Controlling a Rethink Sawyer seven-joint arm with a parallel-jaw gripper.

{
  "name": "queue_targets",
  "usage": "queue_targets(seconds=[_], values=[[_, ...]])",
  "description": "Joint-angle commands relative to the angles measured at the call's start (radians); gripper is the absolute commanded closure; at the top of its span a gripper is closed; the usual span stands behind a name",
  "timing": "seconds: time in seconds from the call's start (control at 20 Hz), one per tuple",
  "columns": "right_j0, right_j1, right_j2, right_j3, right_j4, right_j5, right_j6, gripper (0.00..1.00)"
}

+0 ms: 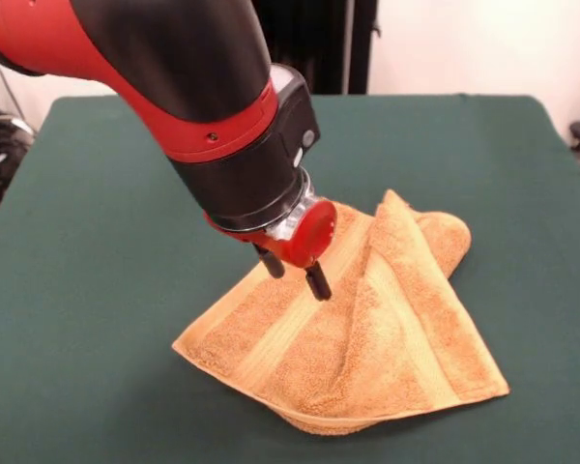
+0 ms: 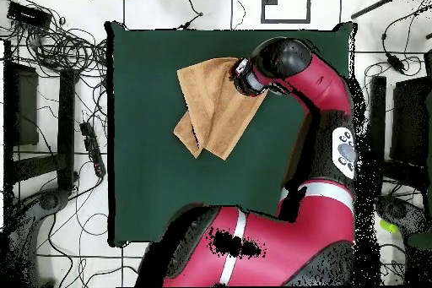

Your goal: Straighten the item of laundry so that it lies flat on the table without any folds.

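One item only concerns you here: the orange-tan terry-cloth hand towel (image 1: pixel 358 329), which lies folded over itself on the dark green felt-topped surface (image 1: pixel 97 290), in the front view a little toward the near right of the middle and well clear of every edge. You can see at least two layers: an upper flap runs in a ridge from the far peak down toward the near right corner, and a rounded fold shows behind it, so by my reading the straightening is hardly begun. Paler woven bands cross the cloth, one diagonally under the arm and one down the right-hand flap. The red and black arm's gripper (image 1: pixel 296 273) is tilted down over the towel's far left part, its two dark fingers (image 1: pixel 318 282) standing slightly apart, tips at or just above the cloth with nothing held between them. That pose suggests you are lining up for a pinch on the upper layer, since lifting that flap is what would open the fold. No label, brand or readable writing shows on the towel in either view.
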Motion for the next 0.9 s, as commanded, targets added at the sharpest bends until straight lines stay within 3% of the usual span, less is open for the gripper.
queue_targets(seconds=[0.05,0.6,0.9], values=[[-0.017,-0.027,0.041,-0.017,-0.127,0.117,-0.055,0.0],[-0.039,-0.029,0.098,-0.031,-0.192,0.124,-0.032,0.0],[-0.038,-0.048,0.112,0.011,-0.199,0.095,-0.013,0.0]])
